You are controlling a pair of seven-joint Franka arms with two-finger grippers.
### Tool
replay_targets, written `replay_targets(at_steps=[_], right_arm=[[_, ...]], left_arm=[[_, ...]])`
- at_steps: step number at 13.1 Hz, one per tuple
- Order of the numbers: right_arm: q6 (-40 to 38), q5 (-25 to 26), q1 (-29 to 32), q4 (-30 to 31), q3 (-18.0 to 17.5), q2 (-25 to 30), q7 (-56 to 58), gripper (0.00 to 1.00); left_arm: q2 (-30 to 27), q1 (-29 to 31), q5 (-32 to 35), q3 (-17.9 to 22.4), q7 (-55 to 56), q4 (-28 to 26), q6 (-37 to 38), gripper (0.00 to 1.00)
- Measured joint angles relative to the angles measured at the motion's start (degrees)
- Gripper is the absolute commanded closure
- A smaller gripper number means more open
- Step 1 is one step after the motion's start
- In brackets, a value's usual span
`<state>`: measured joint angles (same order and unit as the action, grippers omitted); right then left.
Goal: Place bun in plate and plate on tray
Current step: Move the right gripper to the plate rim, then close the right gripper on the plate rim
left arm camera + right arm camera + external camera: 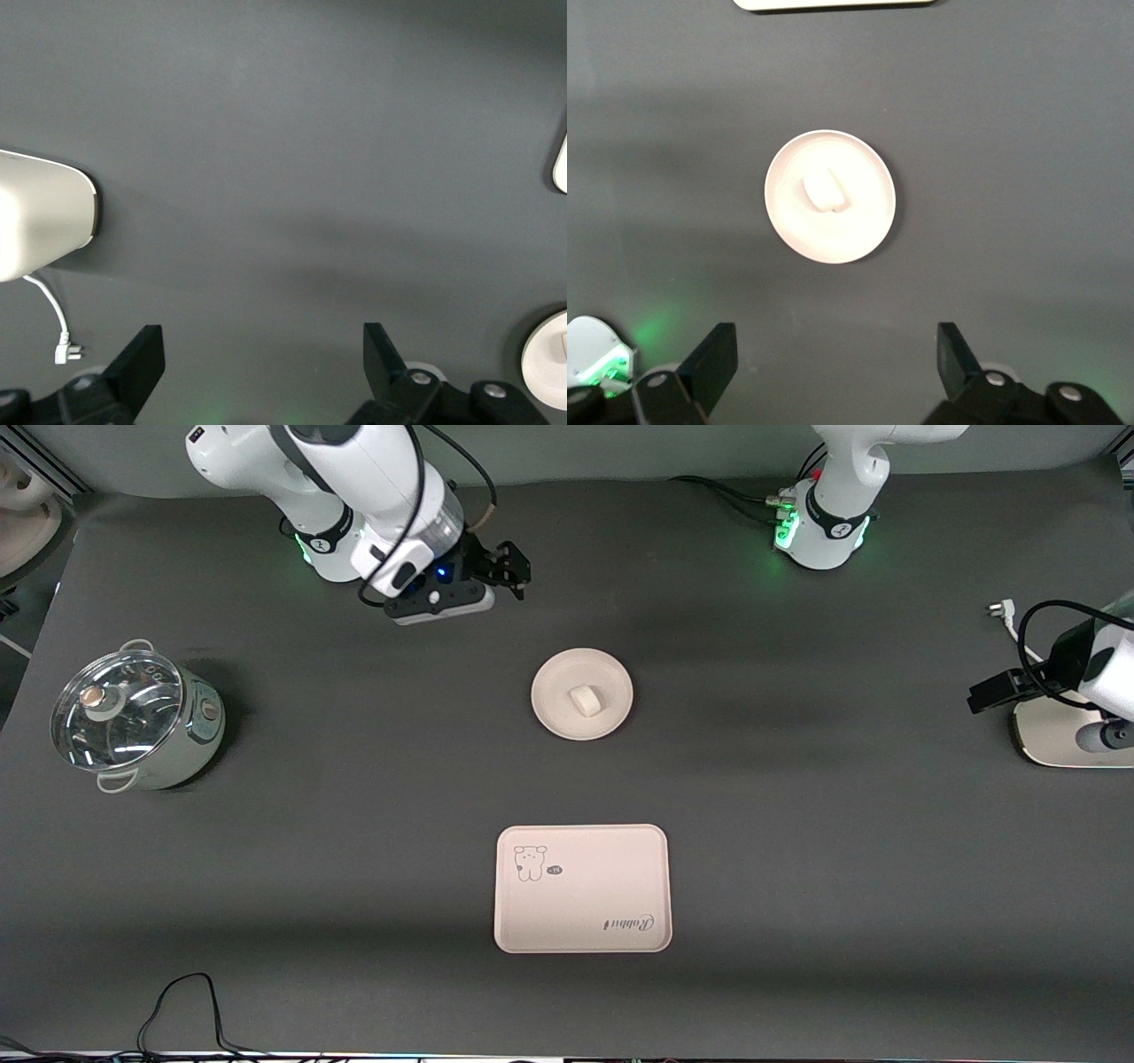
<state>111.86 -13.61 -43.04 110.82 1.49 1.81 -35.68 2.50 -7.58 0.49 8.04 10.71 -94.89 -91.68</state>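
My table (797, 850) is carrying everything, dark grey mat all over. My right arm (354, 487) is reaching in from its base, and my left arm (1107, 673) is sitting out at its own end of the table, waiting. The tray (582, 888) is lying flat on the mat, nearest the front camera of the task things, its long axis running between the two arms' ends of the table; the bear drawing is sitting in the corner toward my right arm's end, the "Rabbit" lettering reading upside down in the front view. An electric pot (142, 722) with a glass lid is standing well apart at my right arm's end. The plate (582, 693) is sitting on the mat farther from the front camera than the tray, well apart from it, not on it. My right gripper (507, 568) is hanging over bare mat near its base, near the plate but not over it, fingers (709, 367) spread wide and pinching nothing. My left gripper (992, 691) is hanging over the mat at my left arm's end, just beside a cream object (40, 217) with a white cable; fingers (142, 363) also spread, gripping nothing. The bun (586, 699) is lying in the middle of the plate, its long axis running slantwise.
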Motion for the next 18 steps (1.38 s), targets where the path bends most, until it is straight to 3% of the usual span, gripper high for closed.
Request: replay_targets(at_steps=[4, 6, 14, 18], right_arm=[[18.5, 0.0, 0.0, 14.4, -2.5, -0.7, 0.0, 0.0], [25.4, 0.0, -0.7, 18.2, -3.4, -2.9, 0.0, 0.0], [52.7, -0.2, -3.2, 24.7, -3.5, -18.5, -0.3, 0.0], [56.0, -1.2, -3.2, 24.3, -3.6, -23.5, -0.3, 0.0]], left_arm=[[-0.9, -0.4, -0.1, 0.0, 0.0, -0.8, 0.0, 0.0], [-1.1, -0.5, -0.1, 0.0, 0.0, -0.9, -0.1, 0.0], [-1.2, -1.7, -3.5, -0.8, -0.1, -1.4, -3.2, 0.0], [-1.2, -1.6, -4.7, -0.8, -0.2, -1.3, -3.6, 0.0]])
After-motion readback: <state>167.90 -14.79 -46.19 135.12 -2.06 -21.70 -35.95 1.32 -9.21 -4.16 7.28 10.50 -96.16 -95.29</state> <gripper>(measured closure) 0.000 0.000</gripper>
